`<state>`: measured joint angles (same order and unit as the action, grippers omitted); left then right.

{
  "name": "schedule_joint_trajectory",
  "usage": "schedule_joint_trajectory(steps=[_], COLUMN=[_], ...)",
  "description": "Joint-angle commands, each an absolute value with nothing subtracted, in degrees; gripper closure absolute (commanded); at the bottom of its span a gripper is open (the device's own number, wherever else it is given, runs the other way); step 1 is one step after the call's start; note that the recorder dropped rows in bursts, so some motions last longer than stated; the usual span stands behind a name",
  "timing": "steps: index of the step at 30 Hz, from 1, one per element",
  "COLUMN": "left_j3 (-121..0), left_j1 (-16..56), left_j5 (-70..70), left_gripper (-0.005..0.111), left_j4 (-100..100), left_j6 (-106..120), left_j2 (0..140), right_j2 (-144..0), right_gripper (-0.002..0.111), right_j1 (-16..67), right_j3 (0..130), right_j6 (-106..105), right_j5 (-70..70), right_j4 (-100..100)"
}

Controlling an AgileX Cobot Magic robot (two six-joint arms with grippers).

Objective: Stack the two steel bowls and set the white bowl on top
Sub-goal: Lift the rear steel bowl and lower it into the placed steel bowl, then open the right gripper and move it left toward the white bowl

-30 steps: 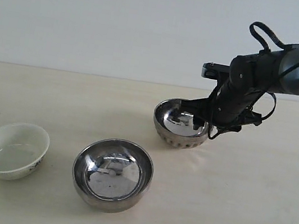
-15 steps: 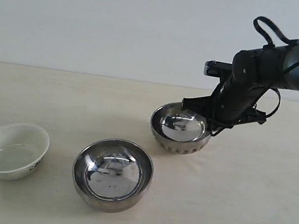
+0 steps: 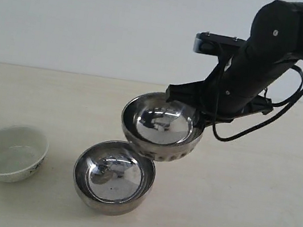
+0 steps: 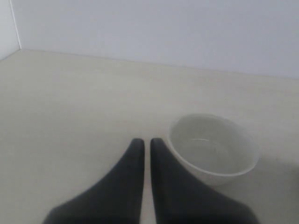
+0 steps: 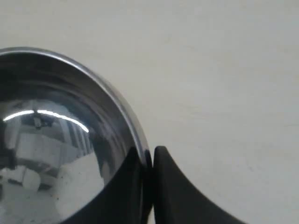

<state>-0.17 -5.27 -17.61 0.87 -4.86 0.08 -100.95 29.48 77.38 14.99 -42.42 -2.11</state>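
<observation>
Lifted off the table (image 3: 249, 221) and carried leftward since a moment ago, the patterned steel bowl (image 3: 161, 127) hangs just above the far rim of the plain steel bowl (image 3: 113, 178). The right gripper (image 5: 148, 156) pinches its rim. Well left, the white bowl (image 3: 11, 152) rests on the table, well clear of the closed, empty left gripper (image 4: 145, 142).

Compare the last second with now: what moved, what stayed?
The right end effector, shut on the rim of the patterned steel bowl, has lifted it off the table and carried it toward the plain steel bowl, now hanging partly over it. The plain steel bowl and the white bowl stayed put.
</observation>
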Motion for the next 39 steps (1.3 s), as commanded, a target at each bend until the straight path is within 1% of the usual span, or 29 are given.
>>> schedule_joint_trajectory(steps=[1,5,10,15,39], left_j3=[0.0,0.0,0.0,0.0,0.0], left_j1=[-5.5,-5.5,-5.5,-5.5,-5.5], left_j5=[-17.6,-17.6,-17.6,-17.6,-17.6], left_gripper=[0.102,0.102,0.102,0.102,0.102], left_j4=[0.8,0.8,0.8,0.8,0.8], left_j6=[-5.0,-5.0,-5.0,-5.0,-5.0], left_j2=[0.0,0.0,0.0,0.0,0.0], right_j2=[-100.0,-100.4,-101.5,-102.7,-108.7], right_gripper=[0.108,0.108,0.108,0.108,0.108], right_j1=[33.8,37.8,39.5,39.4,39.5], right_j3=[77.2,77.2,75.4,73.1,72.6], right_j6=[15.5,16.3,16.4,16.3,16.1], right_j5=[-40.0,-37.5,-35.7,-34.9,-31.6], right_j4=[-4.0,-5.9,-5.6,-5.7,-5.6])
